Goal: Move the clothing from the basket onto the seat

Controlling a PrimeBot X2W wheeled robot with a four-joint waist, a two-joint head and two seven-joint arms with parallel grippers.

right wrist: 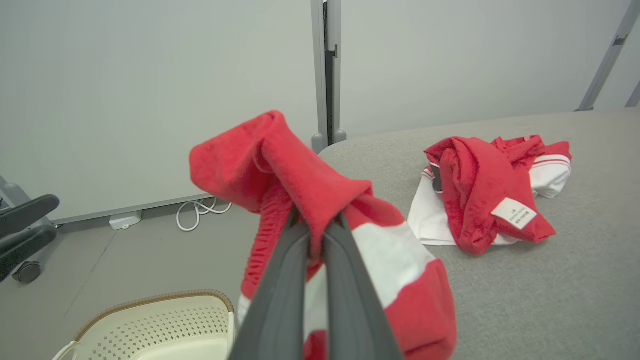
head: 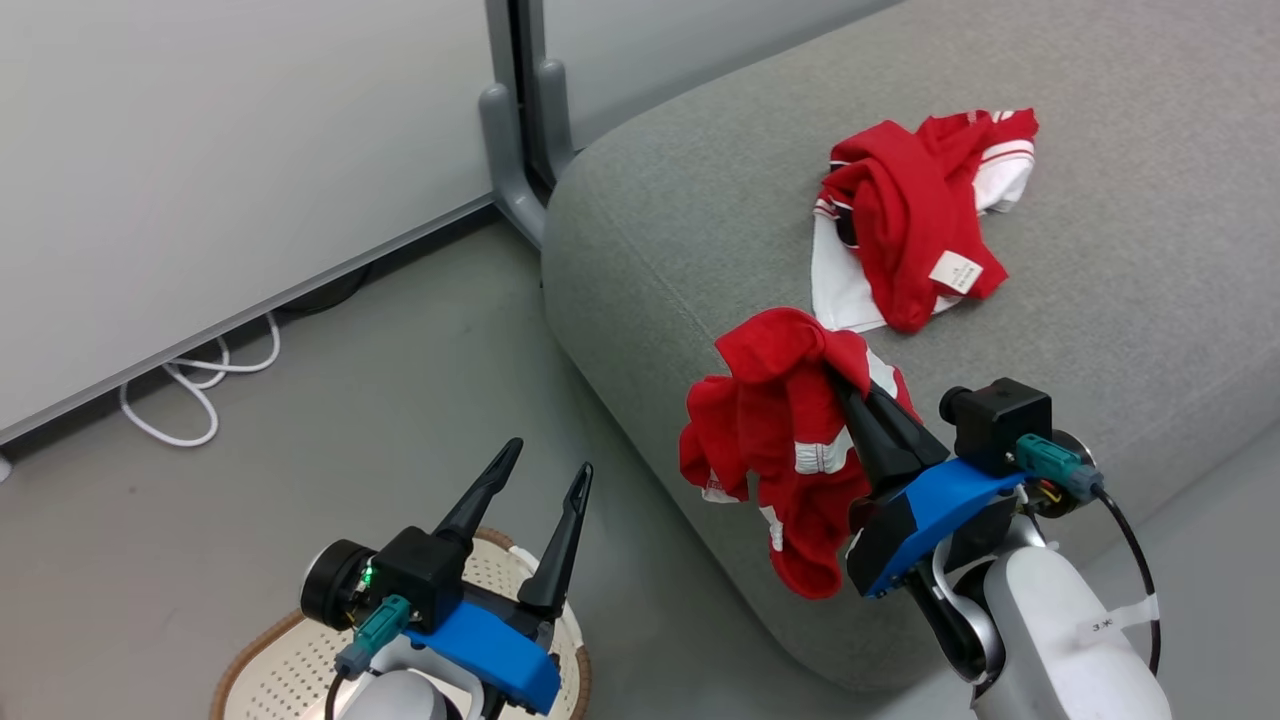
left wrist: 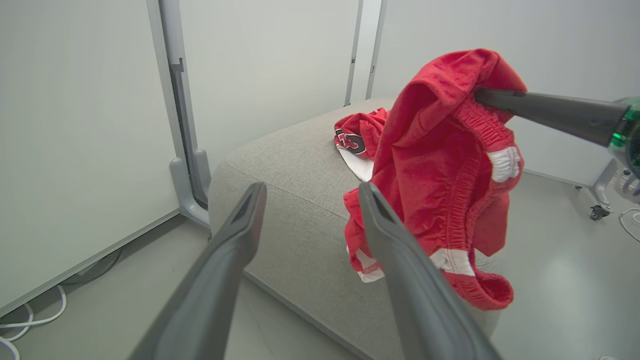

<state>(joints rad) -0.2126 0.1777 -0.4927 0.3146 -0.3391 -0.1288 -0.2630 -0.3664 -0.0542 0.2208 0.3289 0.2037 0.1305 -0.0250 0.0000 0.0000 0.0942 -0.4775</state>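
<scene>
Grey seat (head: 700, 200) holds one garment (head: 920, 220); right tool (head: 850, 395) clamps dangling clothing (head: 770, 430), left tool (head: 550, 458) gapes above half-hidden basket (head: 295, 665).

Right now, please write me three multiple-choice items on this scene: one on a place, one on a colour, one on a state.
1. Where does the labelled garment lie?
A. on the seat
B. under it
C. on a shelf

2. What colour is the seat?
A. blue
B. brown
C. grey

3. The right gripper is
A. open
B. shut on a red garment
C. shut on nothing

Answers:
1 A, it rests on top of the seat.
2 C, its fabric is grey all over.
3 B, the closed fingers pinch the hanging cloth.
</scene>
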